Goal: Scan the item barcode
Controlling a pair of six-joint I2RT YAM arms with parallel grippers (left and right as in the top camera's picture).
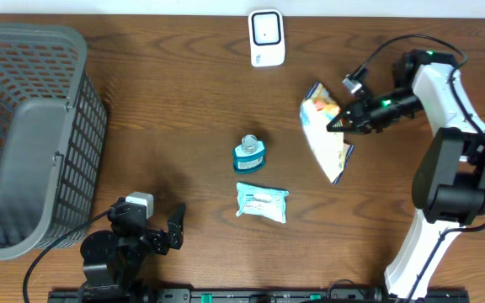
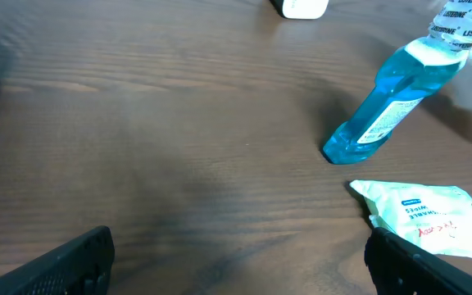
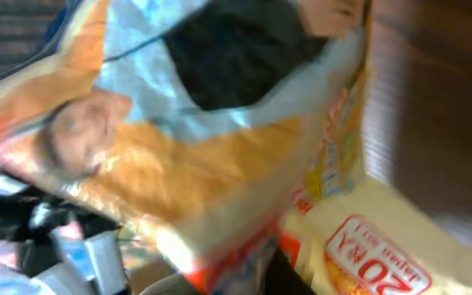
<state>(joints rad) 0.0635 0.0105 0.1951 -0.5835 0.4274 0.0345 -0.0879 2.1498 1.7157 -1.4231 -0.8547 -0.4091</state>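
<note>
Right claw point(image 1: 338, 124) at upper right edge of orange-and-white crinkly snack bag point(image 1: 325, 139), right of frame centre on brown wooden worktop point(image 1: 175, 93); clenched (wrist view blurred, bag filling it). Left claw point(image 1: 165, 234) lower left, spread wide. White boxy scanner point(image 1: 266, 38) top centre, well apart from bag.

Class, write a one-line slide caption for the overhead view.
Right gripper at the snack bag near the scanner; bottle and wipes sit mid-table; left gripper open near the basket.

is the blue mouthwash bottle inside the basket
No, the mouthwash bottle stands on the table, well right of the basket.
</note>
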